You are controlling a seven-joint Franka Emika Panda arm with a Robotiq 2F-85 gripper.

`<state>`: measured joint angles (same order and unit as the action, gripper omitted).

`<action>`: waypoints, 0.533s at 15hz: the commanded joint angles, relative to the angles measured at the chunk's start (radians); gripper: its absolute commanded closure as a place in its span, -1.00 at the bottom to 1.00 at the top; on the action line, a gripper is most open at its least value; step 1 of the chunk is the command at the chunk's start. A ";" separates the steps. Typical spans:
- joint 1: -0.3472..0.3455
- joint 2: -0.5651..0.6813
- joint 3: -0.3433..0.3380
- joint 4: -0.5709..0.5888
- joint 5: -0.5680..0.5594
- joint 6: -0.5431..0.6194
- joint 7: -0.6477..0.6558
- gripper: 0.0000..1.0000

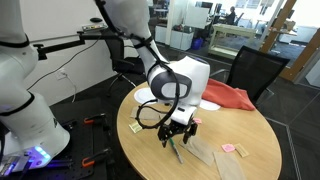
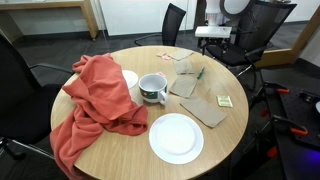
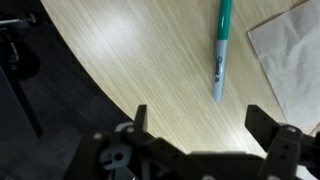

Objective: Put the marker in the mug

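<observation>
Hovering over the worktop (image 3: 120, 60), the jaws stand spread, empty; the marker (image 3: 220, 50) lies flat at upper right of the wrist view, outside them; descending unaligned could nudge it rolling; the mug (image 2: 153, 88) stands mid-frame, well apart.

Under the gripper (image 3: 200, 120), whose fingers are looking like matt black plastic, the table (image 3: 130, 60) is showing a pale wood-grain top, smooth and giving off a soft sheen. Just ahead of the fingers the marker (image 3: 221, 50) is gleaming as smooth green plastic with a paler printed end, and beside it the paper (image 3: 290, 60) is looking tan and matt. Farther from the gripper, in an exterior view, the red cloth (image 2: 95, 100) is lying soft and creased, while the white plate (image 2: 176, 138) and the mug (image 2: 153, 90) are shining like glazed ceramic.
</observation>
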<state>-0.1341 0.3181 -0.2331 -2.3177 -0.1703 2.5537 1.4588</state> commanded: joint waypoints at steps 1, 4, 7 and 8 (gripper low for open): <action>0.037 0.076 -0.028 0.060 0.020 0.041 0.033 -1.00; 0.053 0.125 -0.034 0.093 0.027 0.060 0.043 -1.00; 0.063 0.170 -0.035 0.118 0.055 0.066 0.035 -1.00; 0.065 0.185 -0.035 0.126 0.068 0.069 0.031 -1.00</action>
<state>-0.0922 0.4562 -0.2500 -2.2234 -0.1383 2.5983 1.4827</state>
